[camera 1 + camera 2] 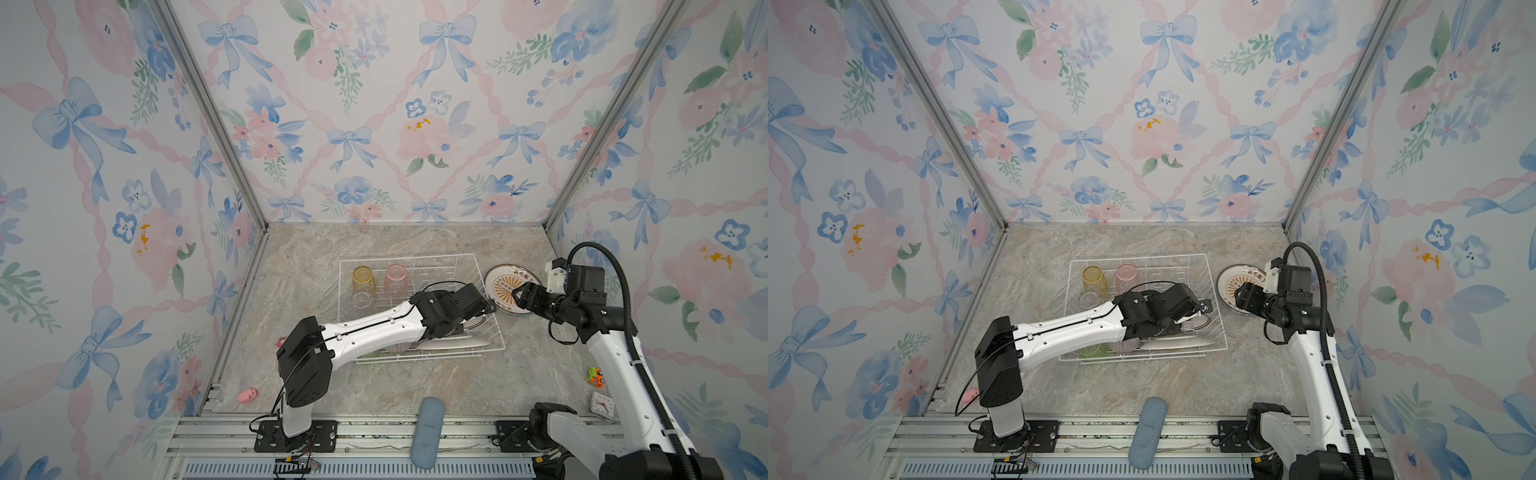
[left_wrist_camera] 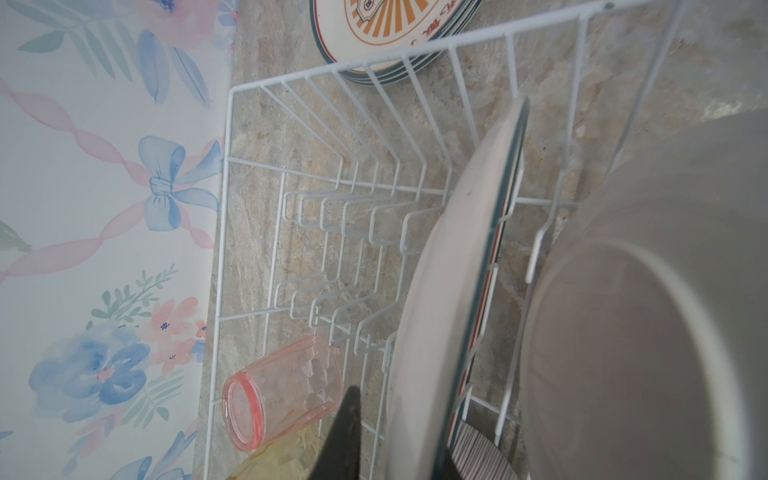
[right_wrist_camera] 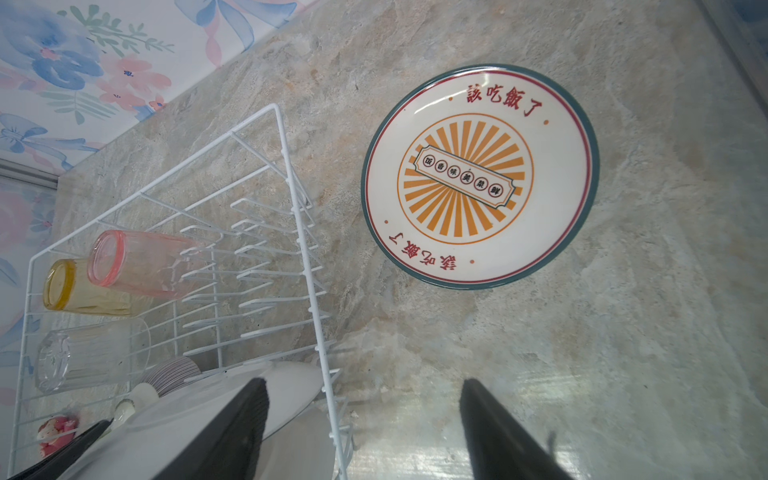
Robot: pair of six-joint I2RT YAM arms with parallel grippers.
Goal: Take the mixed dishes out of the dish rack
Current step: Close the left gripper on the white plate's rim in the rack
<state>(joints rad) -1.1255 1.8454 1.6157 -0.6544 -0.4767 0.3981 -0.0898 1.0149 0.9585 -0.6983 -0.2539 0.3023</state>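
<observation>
Marble surface (image 1: 415, 386); dish rack (image 1: 419, 256) mid-frame, tumblers (image 1: 362, 279) upper left inside. Left gripper (image 2: 397, 419): jaws straddle upright plate (image 2: 457, 249), can't tell if clamped. Right gripper (image 3: 365, 386): jaws apart by plate stack (image 3: 480, 174), frame right. Plate pick underway, I reckon; next needs firm clamp, straight lift.

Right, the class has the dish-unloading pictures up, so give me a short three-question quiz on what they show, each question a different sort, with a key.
1. True or false: the right gripper is open, with nothing between its fingers.
2. Where is the sunburst plate relative to the rack? A inside it; B lying flat beside it; C held in a gripper.
3. Fill in: the left gripper has its fingers either side of an upright ____ standing in the rack.
Key: 1 true; 2 B; 3 plate, meaning the upright plate.
</observation>
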